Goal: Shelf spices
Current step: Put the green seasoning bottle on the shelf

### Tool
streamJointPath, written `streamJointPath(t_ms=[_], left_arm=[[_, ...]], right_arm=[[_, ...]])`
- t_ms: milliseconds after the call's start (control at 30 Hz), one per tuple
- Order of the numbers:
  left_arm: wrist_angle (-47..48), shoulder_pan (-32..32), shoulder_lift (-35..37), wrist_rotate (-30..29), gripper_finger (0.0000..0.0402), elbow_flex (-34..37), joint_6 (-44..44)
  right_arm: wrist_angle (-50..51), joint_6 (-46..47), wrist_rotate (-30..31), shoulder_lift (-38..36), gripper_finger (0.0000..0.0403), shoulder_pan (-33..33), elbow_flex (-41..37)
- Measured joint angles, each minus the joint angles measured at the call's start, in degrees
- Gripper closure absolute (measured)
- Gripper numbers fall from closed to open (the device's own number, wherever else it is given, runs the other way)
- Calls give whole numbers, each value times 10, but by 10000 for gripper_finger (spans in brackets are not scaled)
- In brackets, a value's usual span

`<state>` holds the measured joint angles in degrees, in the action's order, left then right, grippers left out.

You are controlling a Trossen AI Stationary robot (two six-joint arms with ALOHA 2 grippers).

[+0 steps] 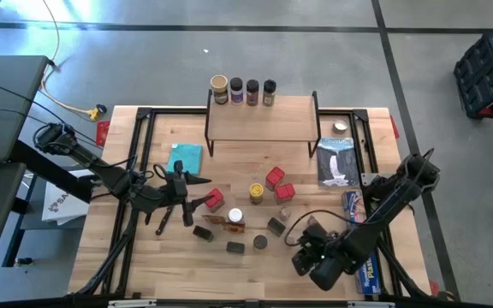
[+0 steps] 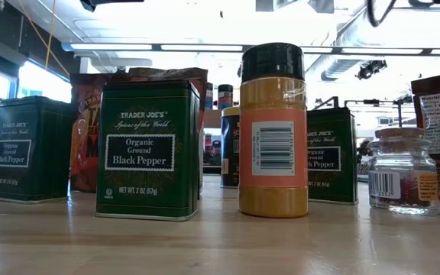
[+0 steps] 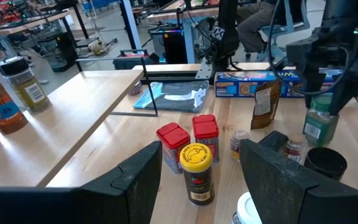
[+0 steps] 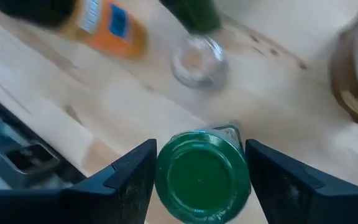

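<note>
the right gripper (image 4: pixel 197 168) hangs over the near right part of the table (image 1: pixel 118 248), its two fingers set on either side of a green-lidded jar (image 4: pixel 201 176) and clasping it; from the left wrist view the same jar (image 3: pixel 319 121) shows lifted above the tabletop under the dark arm. the left gripper (image 3: pixel 197 177) sits over the left middle of the table with its fingers spread wide and nothing between them, pointing toward a yellow-lidded jar (image 3: pixel 196 173) and two red boxes (image 3: pixel 191 140) standing just behind it.

the shelf (image 1: pixel 262 118) stands at the far middle of the table, and four jars (image 1: pixel 243 91) line its back edge in a row. the rest of the spices are scattered on the wood in front of it: red boxes, dark tins (image 1: pixel 235 247), a white-lidded jar (image 1: pixel 234 216). down at table height, green black pepper tins (image 2: pixel 148 150) and an orange jar with a black cap (image 2: pixel 273 130) stand upright. a teal cloth (image 1: pixel 185 157) lies left of the shelf, and a long blue box (image 1: pixel 359 244) lies along the right edge.
</note>
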<state>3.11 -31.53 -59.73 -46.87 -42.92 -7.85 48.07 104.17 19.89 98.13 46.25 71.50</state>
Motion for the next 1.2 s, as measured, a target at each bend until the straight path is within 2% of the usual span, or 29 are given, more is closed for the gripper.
streamJointPath(t_ms=[300,367,567,767,867,1167,1200], left_arm=[[1,0,0,0,193,0,0],[1,0,0,0,193,0,0],[1,0,0,0,193,0,2],[0,0,0,0,193,0,0],[0,1,0,-2,193,0,-7],[0,15,0,-2,193,0,-25],[0,15,0,-2,193,0,-26]], right_arm=[[-26,-108,40,-40,166,0,0],[-50,-208,38,-51,166,0,0],[-89,-615,-9,-64,166,13,0],[-70,-839,-61,-60,166,-5,0],[-51,-897,-114,-60,166,-33,0],[-31,-977,-291,-60,162,-101,0],[-31,-979,-296,-60,162,-104,0]])
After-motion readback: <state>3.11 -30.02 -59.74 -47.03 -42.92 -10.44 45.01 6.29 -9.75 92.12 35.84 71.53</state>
